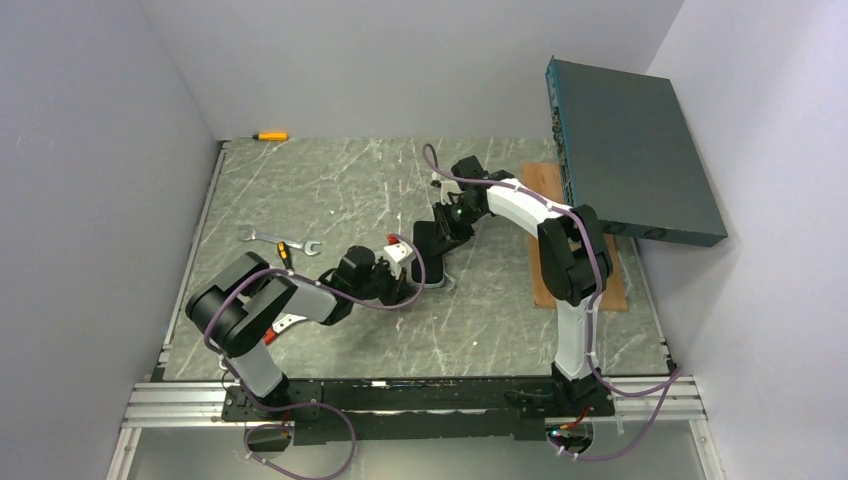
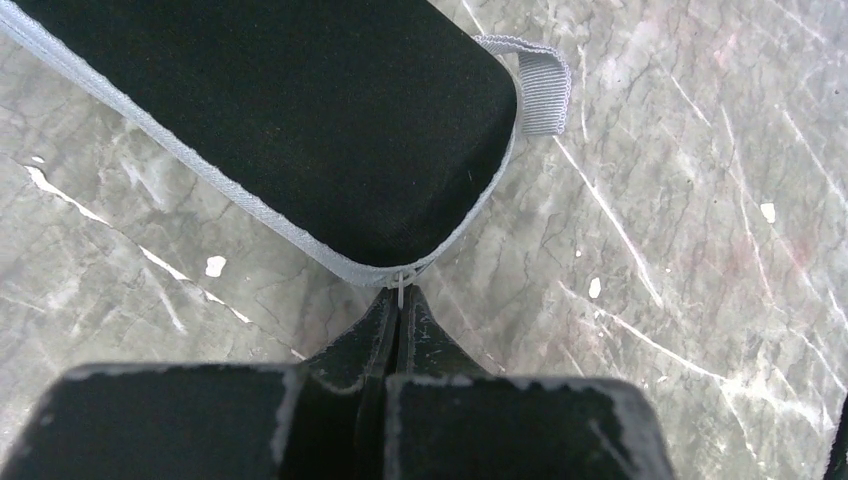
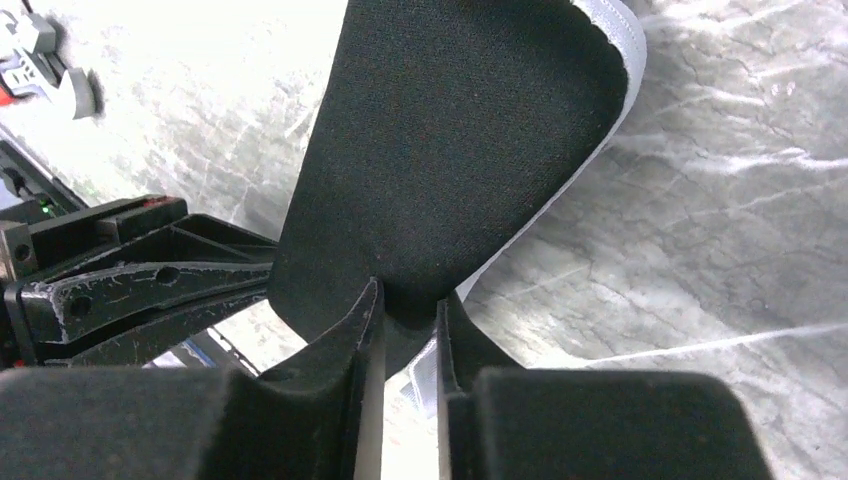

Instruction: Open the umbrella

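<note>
At the table's (image 1: 330, 180) middle the umbrella (image 2: 300, 110) lies unopened, still zipped, with the left gripper (image 2: 400, 312) pinching its zipper pull (image 2: 401, 287) and the right gripper (image 3: 405, 310) clamping one end.

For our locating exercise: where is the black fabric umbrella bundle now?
Top view: the black fabric umbrella bundle lies mid-table between the left tool and the right tool, each pinching one end.

The umbrella (image 1: 432, 252) is seen folded as a short black oblong bundle near the middle of the tabletop (image 1: 330, 190). It is edged by a grey zipper (image 2: 250, 215), and a grey strap loop (image 2: 541, 85) is seen at its 1 o'clock corner in the left wrist view.
</note>
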